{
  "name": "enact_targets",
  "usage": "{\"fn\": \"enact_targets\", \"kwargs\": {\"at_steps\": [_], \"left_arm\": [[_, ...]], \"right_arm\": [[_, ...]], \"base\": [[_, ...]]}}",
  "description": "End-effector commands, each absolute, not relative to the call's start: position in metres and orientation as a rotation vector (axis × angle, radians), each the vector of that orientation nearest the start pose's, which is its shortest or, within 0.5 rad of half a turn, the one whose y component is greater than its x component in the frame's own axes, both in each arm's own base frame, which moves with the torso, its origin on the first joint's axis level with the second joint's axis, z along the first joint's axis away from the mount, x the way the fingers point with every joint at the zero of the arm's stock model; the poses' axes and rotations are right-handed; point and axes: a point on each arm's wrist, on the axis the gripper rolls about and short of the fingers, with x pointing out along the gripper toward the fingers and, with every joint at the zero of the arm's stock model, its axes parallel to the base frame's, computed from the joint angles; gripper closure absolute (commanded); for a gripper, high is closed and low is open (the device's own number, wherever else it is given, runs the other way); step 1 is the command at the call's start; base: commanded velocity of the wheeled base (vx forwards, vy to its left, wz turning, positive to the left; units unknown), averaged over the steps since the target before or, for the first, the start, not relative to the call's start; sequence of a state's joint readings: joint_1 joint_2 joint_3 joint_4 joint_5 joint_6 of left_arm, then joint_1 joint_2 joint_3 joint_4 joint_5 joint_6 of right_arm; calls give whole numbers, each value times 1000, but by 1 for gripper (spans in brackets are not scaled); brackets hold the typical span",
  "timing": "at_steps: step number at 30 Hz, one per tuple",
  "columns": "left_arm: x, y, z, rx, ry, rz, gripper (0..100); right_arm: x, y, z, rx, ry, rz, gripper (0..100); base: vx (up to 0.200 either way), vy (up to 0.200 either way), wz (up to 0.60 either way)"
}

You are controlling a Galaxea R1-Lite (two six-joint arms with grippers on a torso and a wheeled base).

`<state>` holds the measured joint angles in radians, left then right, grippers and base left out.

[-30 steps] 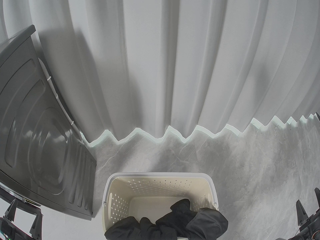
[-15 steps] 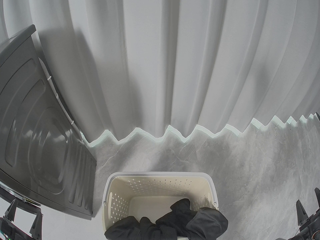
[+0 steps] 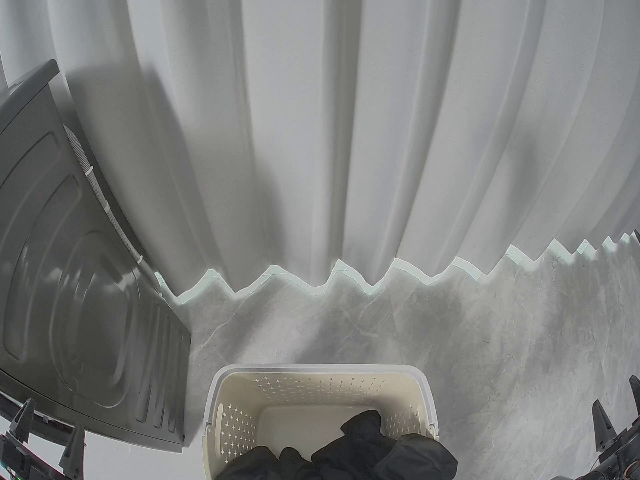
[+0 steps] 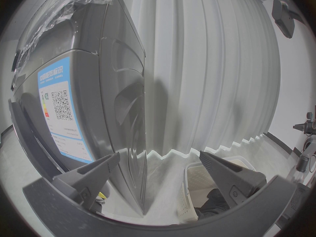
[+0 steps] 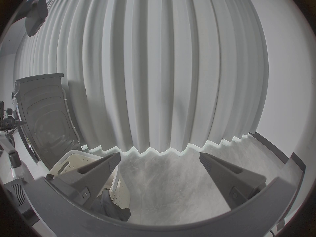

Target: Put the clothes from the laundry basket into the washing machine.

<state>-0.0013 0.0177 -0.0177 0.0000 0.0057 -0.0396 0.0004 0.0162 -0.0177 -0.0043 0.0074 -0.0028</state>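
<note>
Fingers (image 4: 95, 171) on the left gripper (image 3: 48, 427) are standing spread with nothing between them, and the right gripper (image 3: 617, 400) is showing the same wide gap (both empty, so either could take the first grab). I'm seeing the clothes (image 3: 373, 449) lying as a dark heap in the basket (image 3: 320, 369) at the bottom centre of the head frame, between the two grippers. The heap is running side to side along the basket's near wall, with its bulkier end spilling over the rim toward the lower right. I'm judging the right gripper a touch nearer that end. The left one is sitting in the lower left corner, just beside the washer (image 3: 73, 288), which is taking up the left edge. So I'm weighing a reach inward and down from the right.
</note>
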Motion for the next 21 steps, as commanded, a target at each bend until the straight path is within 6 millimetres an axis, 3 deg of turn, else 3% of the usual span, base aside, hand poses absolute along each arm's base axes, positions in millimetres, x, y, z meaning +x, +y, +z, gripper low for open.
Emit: {"fn": "enact_targets", "kwargs": {"at_steps": [1,21], "left_arm": [[-23,0,76,-40,1,5,0],[-23,0,76,-38,1,3,0]], "right_arm": [[-23,0,76,-3,-3,9,0],[-23,0,76,-3,-5,9,0]], "base": [[0,0,0],[0,0,0]]}}
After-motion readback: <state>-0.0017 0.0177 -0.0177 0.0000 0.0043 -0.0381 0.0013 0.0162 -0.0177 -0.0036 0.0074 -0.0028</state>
